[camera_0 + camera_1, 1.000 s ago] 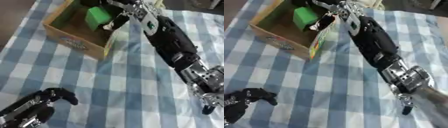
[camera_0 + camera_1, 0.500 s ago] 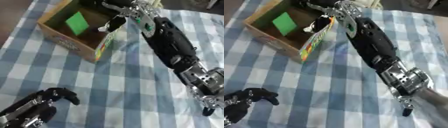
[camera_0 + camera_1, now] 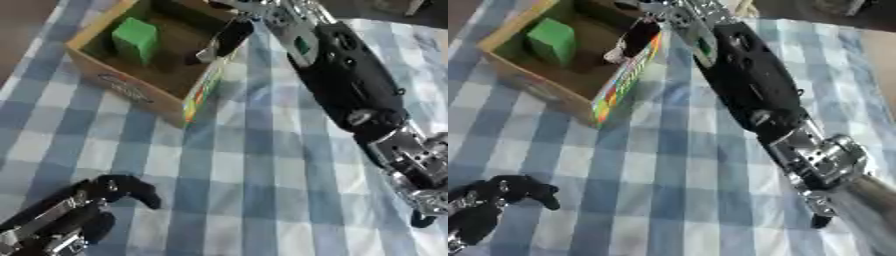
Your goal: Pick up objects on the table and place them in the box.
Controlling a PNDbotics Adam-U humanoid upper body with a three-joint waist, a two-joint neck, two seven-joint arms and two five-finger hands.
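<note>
At about 7 o'clock, nearest me, the left hand (image 3: pixel 109 192) is hovering idle above the cloth (image 3: pixel 254 180), its dark fingers curled over and holding nothing. The cloth, a blue and white check, is covering the whole table and lying fairly flat. From 4 o'clock the right arm (image 3: pixel 350 85) is stretching up and across toward 12, black with silver joints near the wrist end. The right hand (image 3: pixel 226 40) is hanging over the box's (image 3: pixel 131 90) near right wall at about 12 o'clock, fingers reaching sideways over it; I cannot tell whether they are open or closed. The cardboard box is sitting at 11 o'clock, and a green block (image 3: pixel 136 37) is lying inside it toward the far left. Beyond the cloth at 10 o'clock a strip of brown surface is showing.
</note>
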